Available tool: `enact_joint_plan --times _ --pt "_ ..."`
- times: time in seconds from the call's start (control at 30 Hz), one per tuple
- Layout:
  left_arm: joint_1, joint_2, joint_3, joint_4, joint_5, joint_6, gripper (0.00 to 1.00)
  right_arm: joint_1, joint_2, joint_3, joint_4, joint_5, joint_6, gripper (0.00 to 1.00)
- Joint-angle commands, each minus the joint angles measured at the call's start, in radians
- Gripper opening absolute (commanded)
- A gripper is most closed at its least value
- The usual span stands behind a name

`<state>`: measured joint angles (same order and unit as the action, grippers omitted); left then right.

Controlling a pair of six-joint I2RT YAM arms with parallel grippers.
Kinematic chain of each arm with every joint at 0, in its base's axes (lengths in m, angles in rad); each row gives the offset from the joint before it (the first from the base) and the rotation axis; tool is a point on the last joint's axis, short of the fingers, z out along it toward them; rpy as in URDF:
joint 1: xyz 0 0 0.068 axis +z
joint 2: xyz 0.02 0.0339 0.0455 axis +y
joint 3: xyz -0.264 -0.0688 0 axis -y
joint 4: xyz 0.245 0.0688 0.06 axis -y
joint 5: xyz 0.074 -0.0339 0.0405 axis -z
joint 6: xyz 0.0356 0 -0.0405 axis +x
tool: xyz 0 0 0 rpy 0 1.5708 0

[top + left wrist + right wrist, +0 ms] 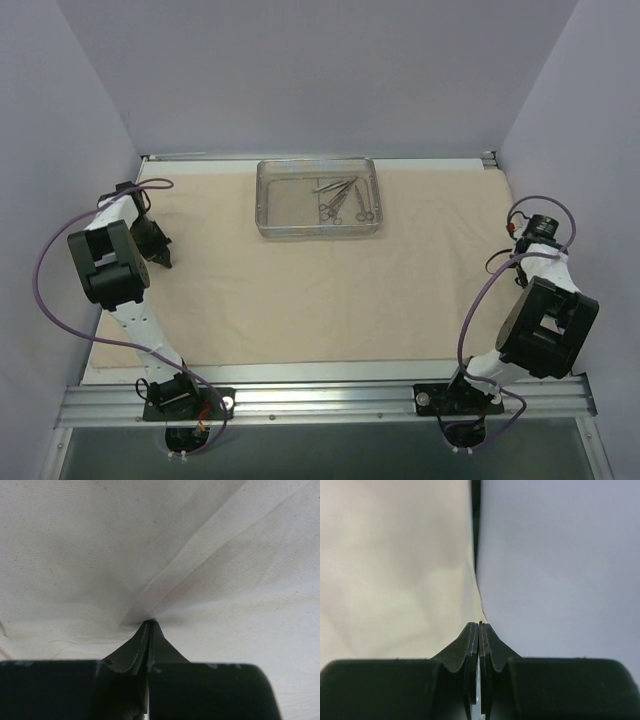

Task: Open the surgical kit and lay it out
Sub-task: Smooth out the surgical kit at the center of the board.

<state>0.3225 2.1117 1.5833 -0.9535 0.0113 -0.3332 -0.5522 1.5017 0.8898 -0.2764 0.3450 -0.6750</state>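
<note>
The beige cloth wrap (330,290) lies spread as a sheet over the table. At its back centre stands the clear tray (263,205), with several slim metal instruments (342,199) lying inside. My left gripper (163,258) is low at the sheet's left side. In the left wrist view this gripper (150,623) is shut on a pinch of cloth (165,545), and creases fan out from its tips. My right gripper (515,245) is at the sheet's right edge. There its jaws (481,624) are shut where the cloth's edge (400,570) runs into the tips.
Grey walls (320,70) close in the table at the back and both sides. The right wall (560,560) stands just beyond the cloth's right edge. A metal rail (320,400) with both arm bases runs along the near edge.
</note>
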Motion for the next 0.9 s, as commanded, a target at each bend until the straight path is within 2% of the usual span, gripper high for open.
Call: enact_joint_plan --times 0.0,0.2,0.3,0.53,0.67,0.87 --pt "0.013 -0.01 -0.019 0.004 -0.04 0.005 0.02 0.107 0.006 0.005 -0.023 -0.076 0.048 0.0" --pt "0.015 -0.019 -0.005 -0.001 -0.045 0.01 0.02 0.3 0.051 0.0 -0.01 -0.302 0.037 0.0" --pt "0.015 -0.015 0.004 -0.007 -0.048 0.014 0.02 0.351 0.061 -0.012 0.012 -0.377 0.028 0.0" --pt "0.007 -0.033 -0.008 0.009 -0.045 0.022 0.02 0.397 0.118 -0.005 0.112 -0.396 0.087 0.0" --pt "0.007 -0.03 -0.02 0.013 -0.048 0.025 0.02 0.397 0.213 -0.005 0.146 -0.353 0.127 0.0" --pt "0.006 -0.045 -0.016 0.003 -0.062 0.029 0.02 0.393 0.253 -0.045 0.21 -0.264 0.181 0.0"
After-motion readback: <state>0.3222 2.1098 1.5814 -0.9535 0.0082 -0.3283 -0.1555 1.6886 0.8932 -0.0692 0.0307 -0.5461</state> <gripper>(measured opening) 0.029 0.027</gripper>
